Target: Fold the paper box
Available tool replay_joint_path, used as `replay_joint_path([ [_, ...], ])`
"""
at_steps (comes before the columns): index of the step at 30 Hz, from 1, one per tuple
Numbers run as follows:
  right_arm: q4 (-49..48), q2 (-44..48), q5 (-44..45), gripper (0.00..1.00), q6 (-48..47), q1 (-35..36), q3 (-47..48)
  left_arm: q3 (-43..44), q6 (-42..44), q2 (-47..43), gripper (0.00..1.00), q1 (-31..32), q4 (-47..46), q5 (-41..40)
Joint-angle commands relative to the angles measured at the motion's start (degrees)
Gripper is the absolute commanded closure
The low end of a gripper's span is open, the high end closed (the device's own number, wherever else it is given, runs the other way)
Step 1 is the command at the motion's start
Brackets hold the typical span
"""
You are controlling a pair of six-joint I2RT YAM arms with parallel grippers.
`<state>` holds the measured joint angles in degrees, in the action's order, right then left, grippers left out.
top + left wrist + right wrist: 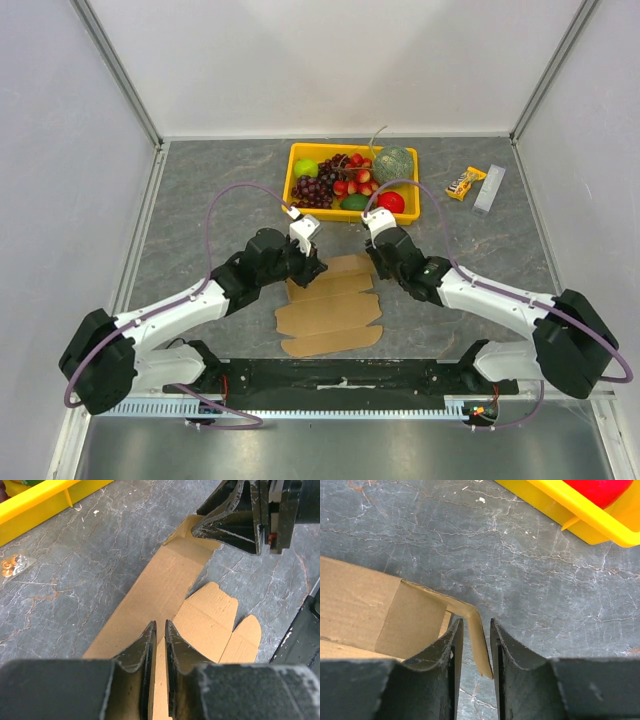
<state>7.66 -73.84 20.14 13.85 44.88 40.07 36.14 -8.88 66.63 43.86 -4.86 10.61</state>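
Observation:
The paper box point(330, 312) is a flat brown die-cut cardboard sheet with rounded flaps, lying on the grey table between the two arms. My left gripper point(306, 264) is at the sheet's far left corner. In the left wrist view its jaws point(160, 626) are shut on nothing above the cardboard, and the rest of the sheet point(155, 585) stretches away. My right gripper point(379, 262) is at the far right corner. In the right wrist view it point(476, 623) stands slightly open around a bent-up flap point(481, 645), with gaps on both sides.
A yellow tray point(296, 172) of fruit stands just beyond the sheet, and its rim point(580, 515) is close to the right gripper. A snack packet point(465, 183) and a white bar point(489, 189) lie at the back right. The right gripper's black fingers point(235, 525) show in the left wrist view.

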Motion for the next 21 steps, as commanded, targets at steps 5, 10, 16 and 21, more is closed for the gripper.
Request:
replay_joint_path([
  [5,0.2,6.2,-3.3,0.59,1.9,-1.6,2.4,-1.7,-0.5,-1.3,0.83,0.4,-2.1,0.2],
  [10,0.9,11.0,-8.4,0.69,4.3,-1.6,3.3,-3.0,-0.3,-1.8,0.84,0.3,-2.9,0.1],
  [16,1.1,7.8,-11.7,0.94,5.3,-1.6,4.3,-4.6,-0.1,-2.5,0.84,0.3,-4.2,-0.2],
  [21,1.5,3.5,-11.0,1.00,5.1,-1.6,5.5,-5.6,0.5,-3.5,0.85,0.3,-5.3,-1.0],
])
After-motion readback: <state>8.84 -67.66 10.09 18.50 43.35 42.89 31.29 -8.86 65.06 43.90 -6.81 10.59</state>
